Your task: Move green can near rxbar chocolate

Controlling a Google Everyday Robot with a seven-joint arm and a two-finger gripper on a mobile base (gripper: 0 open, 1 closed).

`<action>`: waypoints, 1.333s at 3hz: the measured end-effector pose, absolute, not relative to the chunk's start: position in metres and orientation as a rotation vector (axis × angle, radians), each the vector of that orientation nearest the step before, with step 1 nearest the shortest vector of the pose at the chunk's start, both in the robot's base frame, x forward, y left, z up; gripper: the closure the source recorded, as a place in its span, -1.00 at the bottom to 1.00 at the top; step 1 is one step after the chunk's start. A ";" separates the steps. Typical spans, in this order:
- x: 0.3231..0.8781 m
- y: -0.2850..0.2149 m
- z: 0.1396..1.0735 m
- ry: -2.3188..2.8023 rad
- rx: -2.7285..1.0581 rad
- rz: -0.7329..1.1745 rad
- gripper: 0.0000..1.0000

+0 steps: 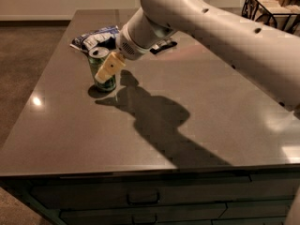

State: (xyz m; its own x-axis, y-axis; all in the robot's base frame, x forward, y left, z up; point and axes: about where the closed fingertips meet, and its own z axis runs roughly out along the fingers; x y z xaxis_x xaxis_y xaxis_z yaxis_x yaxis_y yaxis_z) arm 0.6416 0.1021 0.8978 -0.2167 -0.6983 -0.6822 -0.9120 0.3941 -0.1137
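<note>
The green can [97, 60] stands upright on the dark table [65, 125], at the back left. My gripper [105, 75] hangs from the white arm and is right at the can, covering its right side in this view. Whether it touches the can I cannot tell. The rxbar chocolate [165, 45] is a flat black bar lying farther back and to the right of the can, partly hidden behind my arm.
A crinkled blue-and-white snack bag [93, 36] lies just behind the can. A black wire basket [269, 6] with boxes stands at the back right. The table's front edge [140, 170] has drawers below it. The arm's shadow falls across the middle.
</note>
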 end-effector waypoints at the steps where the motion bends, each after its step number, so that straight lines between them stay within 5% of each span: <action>1: 0.636 0.113 0.912 1.937 -1.386 0.488 -0.20; 3: 0.632 0.111 0.941 1.883 -1.375 0.529 0.72; 4: 0.649 0.083 0.956 1.913 -1.304 0.445 1.00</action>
